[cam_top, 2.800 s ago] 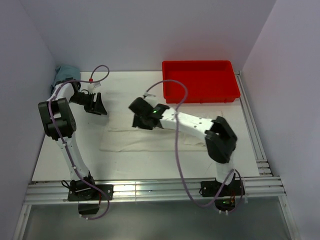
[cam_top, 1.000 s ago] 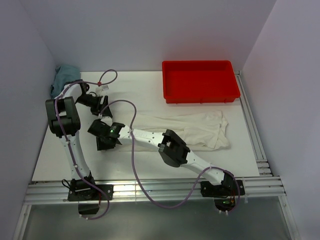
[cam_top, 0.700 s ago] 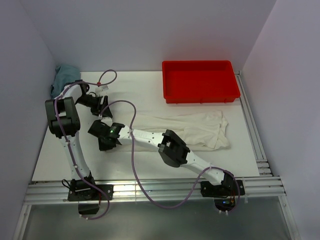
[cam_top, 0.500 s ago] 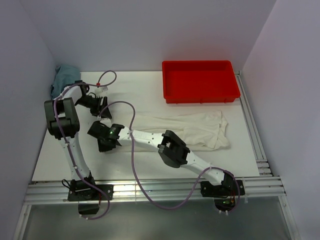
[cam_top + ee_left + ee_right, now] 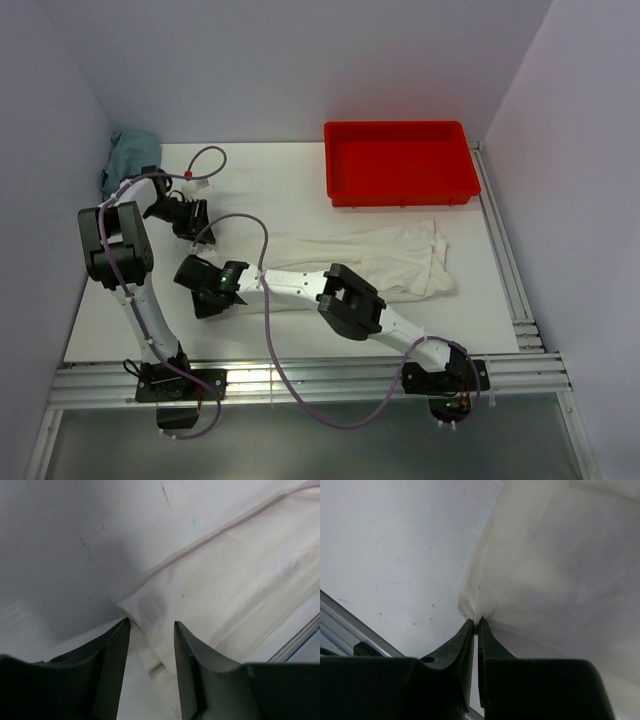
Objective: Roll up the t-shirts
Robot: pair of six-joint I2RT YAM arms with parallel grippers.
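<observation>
Now, grab step: my right end effector (image 5: 475,623) is pinched shut on the t-shirt (image 5: 400,255), left-end corner; shirt lies stretched across mid table (image 5: 270,180). My left end effector (image 5: 151,626) gapes astride the other corner, no grip yet. Next, I reckon: clamp it, roll w/ both evenly.

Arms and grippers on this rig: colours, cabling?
Left arm and right arm: white links, bulky black joint housings, a loose mauve cable along each. Left gripper and right gripper: black, two tapered fingers. Green light on the right wrist.

Pale lavender walls (image 5: 300,70) on three sides, white tabletop (image 5: 260,170), aluminium rails (image 5: 300,385) along near edge, even light
</observation>
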